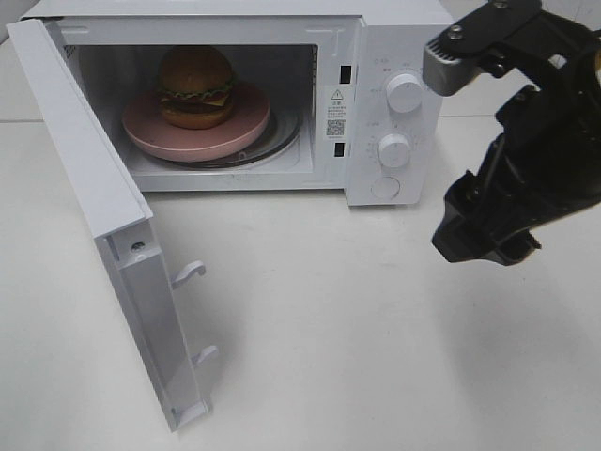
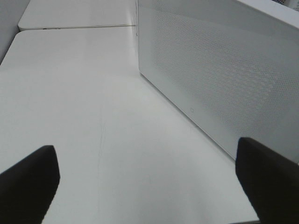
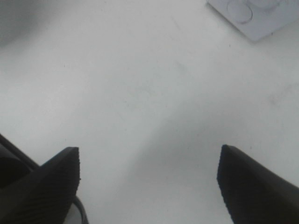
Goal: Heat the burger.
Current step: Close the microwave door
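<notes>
Well, the burger (image 1: 195, 86) is already sitting upright on the pink plate (image 1: 246, 132) inside the microwave (image 1: 394, 28), bun dome up. It is round, so it is facing no particular way. Its only real axis is the stack, which is running straight up from the plate.

The door (image 1: 80, 160) is hanging wide open towards the left, so I judge that shutting it is the step in hand, with the knobs (image 1: 405, 93) to follow.

The left gripper (image 2: 145, 147) is spread wide and holding nothing. It is looking along the table (image 1: 376, 329) at a white perforated panel (image 2: 215, 70); I cannot tell whether that is the door's face or the oven's side. The right gripper (image 3: 147, 154) is hovering over bare table near the control panel, its fingers also well apart and empty.

Doing this well probably means pressing on the door's outer face near its free edge and following its swing. The push should be gentle, so the oven is not sliding and the burger is not toppling, and it should end with the latch hooks seating.
</notes>
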